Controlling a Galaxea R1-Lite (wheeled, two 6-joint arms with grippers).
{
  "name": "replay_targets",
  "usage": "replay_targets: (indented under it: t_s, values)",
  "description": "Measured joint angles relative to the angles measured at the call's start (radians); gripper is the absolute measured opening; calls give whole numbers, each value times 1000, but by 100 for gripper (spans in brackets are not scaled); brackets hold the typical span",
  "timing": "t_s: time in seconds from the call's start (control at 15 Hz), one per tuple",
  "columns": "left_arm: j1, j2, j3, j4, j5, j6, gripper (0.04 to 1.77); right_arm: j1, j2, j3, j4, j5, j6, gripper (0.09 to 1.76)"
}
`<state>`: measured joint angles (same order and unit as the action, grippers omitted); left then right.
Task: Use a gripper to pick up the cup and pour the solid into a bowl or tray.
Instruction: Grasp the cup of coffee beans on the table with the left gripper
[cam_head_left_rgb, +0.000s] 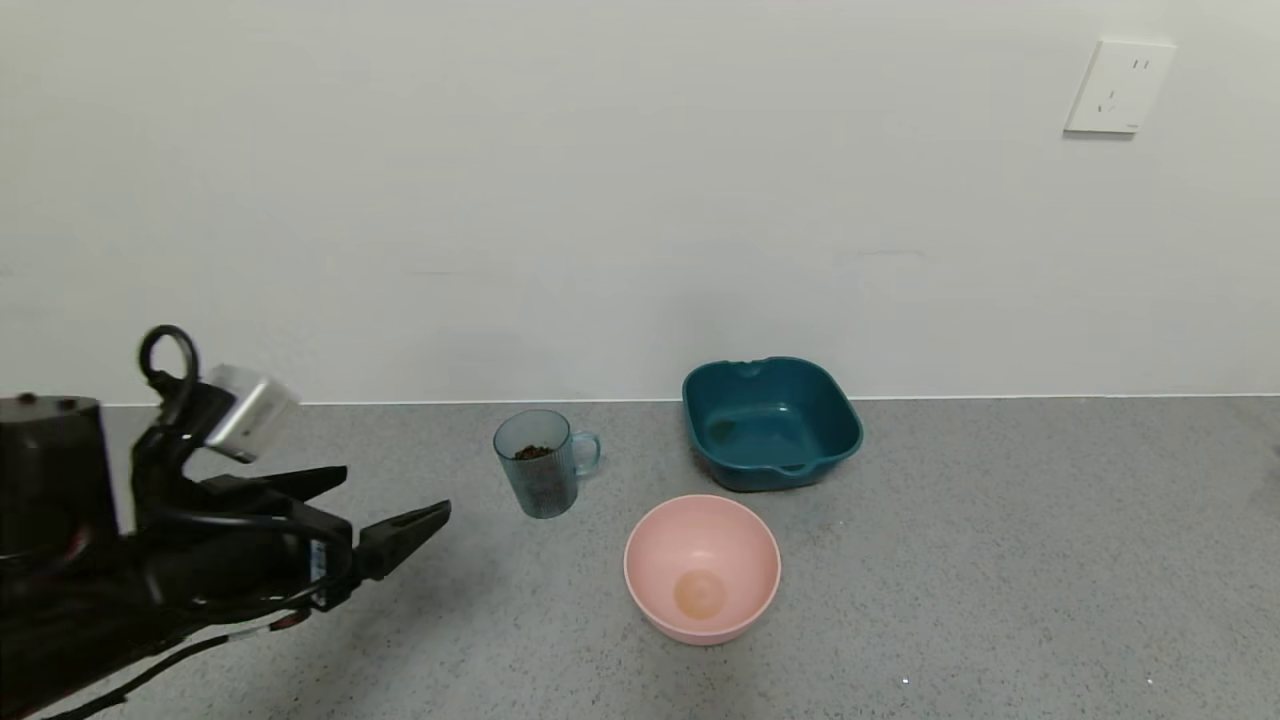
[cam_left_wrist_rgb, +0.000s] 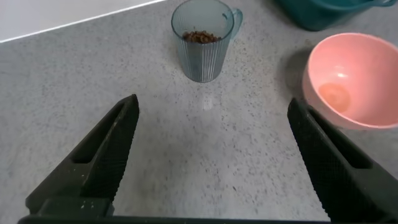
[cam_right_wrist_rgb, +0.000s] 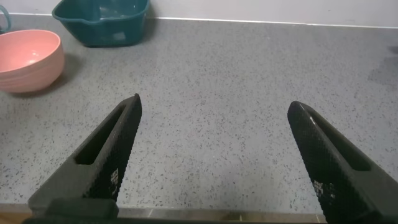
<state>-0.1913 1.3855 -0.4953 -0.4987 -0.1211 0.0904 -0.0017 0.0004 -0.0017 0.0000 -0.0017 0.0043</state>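
While nothing is yet held, the left gripper (cam_head_left_rgb: 395, 505) hangs well above the grey counter (cam_head_left_rgb: 1000, 560) at the left of the scene, its fingers spread wide and pointing toward the cup (cam_head_left_rgb: 540, 465), which stands upright well clear of the tips. Next along, that cup shows a small heap of dark reddish-brown pieces (cam_head_left_rgb: 533, 452) inside, and its handle sticks out toward the right, on the far side from the approaching arm. Just right and nearer the robot sits the pink bowl (cam_head_left_rgb: 702, 600), apart from the cup and with nothing poured into it; behind it, close to the wall, is the teal tray (cam_head_left_rgb: 770, 425). The main risk, as I judge it, is the light, tall cup tipping or sliding if one finger meets its ribbed wall before the other, which would scatter the pieces across the counter. A grip too high near the rim could also squeeze the thin plastic and let it slip during the tilt, and pouring from too far over could send pieces past the bowl's rim. The left arm reaches in from the side, nearly level, wrist camera block up, the cup centred between its fingers in the wrist view. Farther right, the right gripper (cam_right_wrist_rgb: 214, 162) hovers over bare counter, fingers likewise wide apart, holding nothing.
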Motion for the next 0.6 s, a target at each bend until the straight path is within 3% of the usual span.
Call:
replay_targets:
  t_s: [0.6]
  values:
    - [-9,557,17,-550,14,17,172,0,0,0,0,0,0,171]
